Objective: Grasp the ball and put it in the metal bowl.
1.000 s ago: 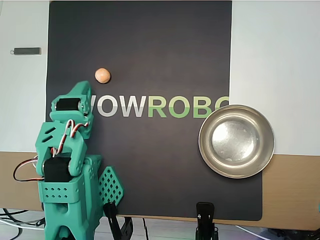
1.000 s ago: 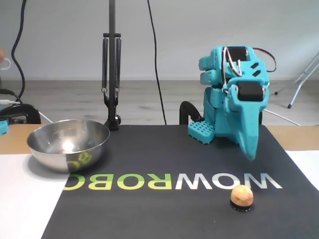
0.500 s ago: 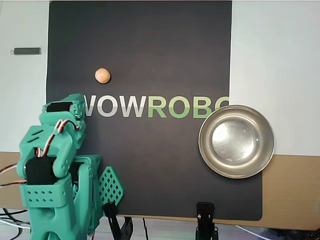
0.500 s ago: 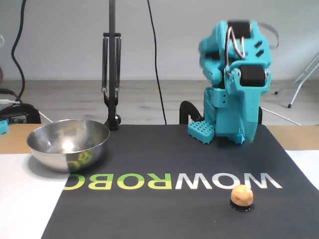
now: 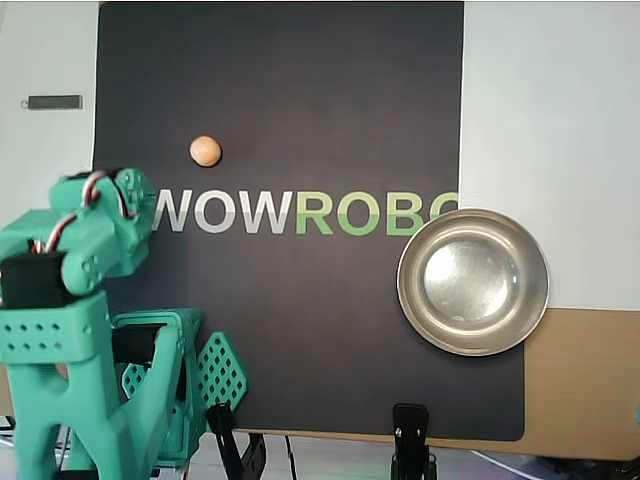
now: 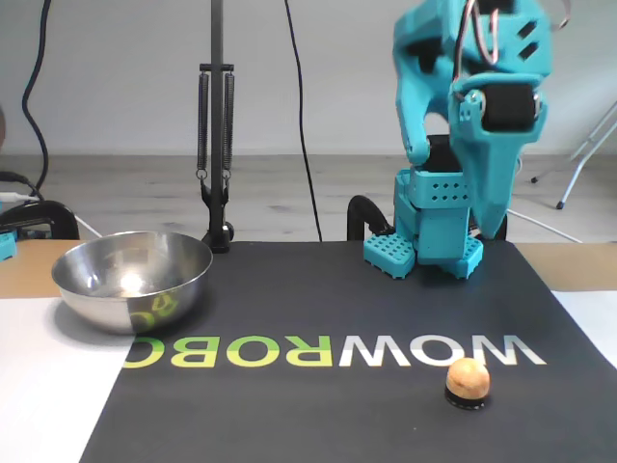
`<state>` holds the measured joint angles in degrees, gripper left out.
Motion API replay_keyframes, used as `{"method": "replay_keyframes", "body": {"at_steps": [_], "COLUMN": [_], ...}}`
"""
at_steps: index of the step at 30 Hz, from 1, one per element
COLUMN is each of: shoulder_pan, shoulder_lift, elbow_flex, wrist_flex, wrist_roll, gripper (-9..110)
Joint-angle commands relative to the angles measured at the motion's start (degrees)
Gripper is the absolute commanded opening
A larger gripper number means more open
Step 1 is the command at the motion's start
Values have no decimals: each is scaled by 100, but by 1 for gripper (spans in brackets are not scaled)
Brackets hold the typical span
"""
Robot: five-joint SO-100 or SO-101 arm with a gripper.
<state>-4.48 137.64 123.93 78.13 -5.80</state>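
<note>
The ball [image 5: 205, 151] sits on the black mat [image 5: 300, 100], just above the white "O" of the printed lettering [image 5: 300, 213] in the overhead view; in the fixed view the ball [image 6: 468, 378] rests on a small dark ring, low on the mat at about 5 o'clock from the picture's middle. The metal bowl [image 5: 473, 282] stands well apart from it, at roughly 4 o'clock from the ball in the overhead view, straddling the mat's right edge; in the fixed view the bowl [image 6: 132, 280] is at the left, and nothing lies inside it. The green arm [image 5: 75, 300] rises from its base at the overhead view's lower left, with the ball at about 2 o'clock from its upper end. In the fixed view the tool [image 6: 487, 193] hangs downward, clear of the mat and high above the ball, touching nothing. Whether it is wide or narrow I cannot tell. The bench [image 5: 590, 380] shows tan wood beyond the mat.
</note>
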Motion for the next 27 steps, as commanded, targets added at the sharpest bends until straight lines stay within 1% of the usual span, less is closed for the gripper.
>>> {"method": "replay_keyframes", "body": {"at_steps": [1, 9, 15, 27], "shoulder_pan": [-26, -149, -246, -299], "shoulder_lift": [-650, -2153, -2918, -4280], "elbow_flex": [-861, -2549, -3454, -4228], "wrist_flex": [237, 1178, 1740, 1740], "wrist_roll": [-26, -18, -18, -18], "gripper": [0, 0, 0, 0]}}
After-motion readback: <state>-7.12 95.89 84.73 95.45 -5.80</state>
